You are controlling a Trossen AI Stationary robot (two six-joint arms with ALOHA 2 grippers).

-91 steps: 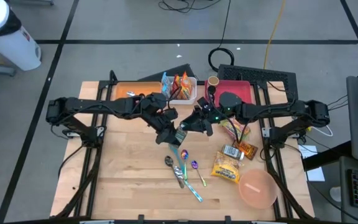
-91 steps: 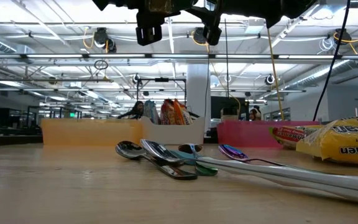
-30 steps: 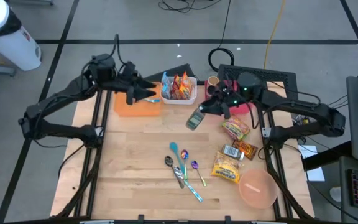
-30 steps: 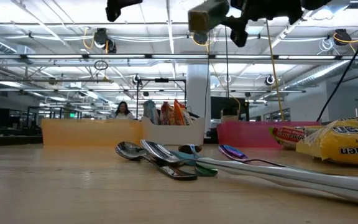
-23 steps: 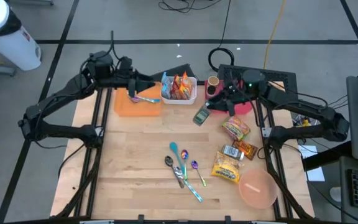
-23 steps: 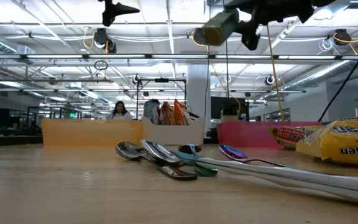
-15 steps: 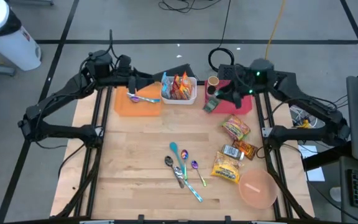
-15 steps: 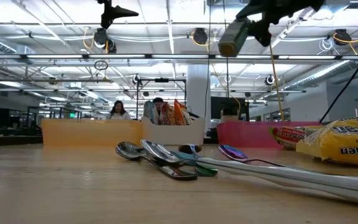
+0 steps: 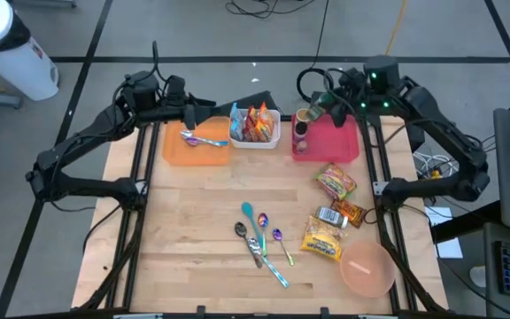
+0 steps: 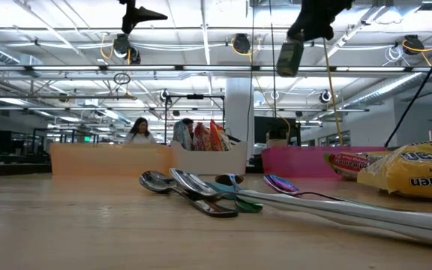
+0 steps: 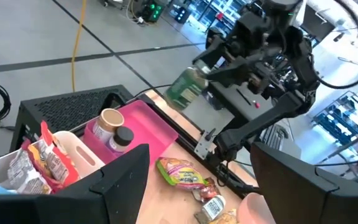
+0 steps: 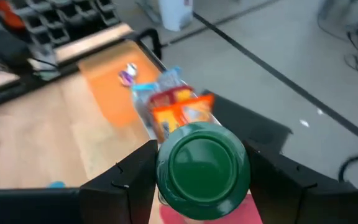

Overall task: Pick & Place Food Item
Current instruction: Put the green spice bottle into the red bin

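High view: right pincer (image 9: 328,100) raised over the far end of the pink tray (image 9: 348,149), closed on a green-capped jar (image 9: 317,108). Right wrist view: round green lid of that jar (image 12: 202,164) facing the lens, gripped from both sides between the two dark fingers (image 12: 135,180), partly parted to the jar's width. Directly beneath the pincer, on the pink tray, two small jars already standing. Off to the side of the right pincer, a white bin of snack packets (image 9: 255,126), then an orange tray (image 9: 197,152) with a spoon lying in it. Left pincer (image 9: 204,115) hanging well above that orange tray, fingers spread and empty. Judged from shape and look, a rigid, smooth-walled jar, probably of some weight and likely slippery on the sides; not crushable like the packets, but prone to swing or slide if pinched off centre. Best held across the body just below the lid, as now, kept upright on the way down, set flat in a bare patch of the pink tray beside the other jars.
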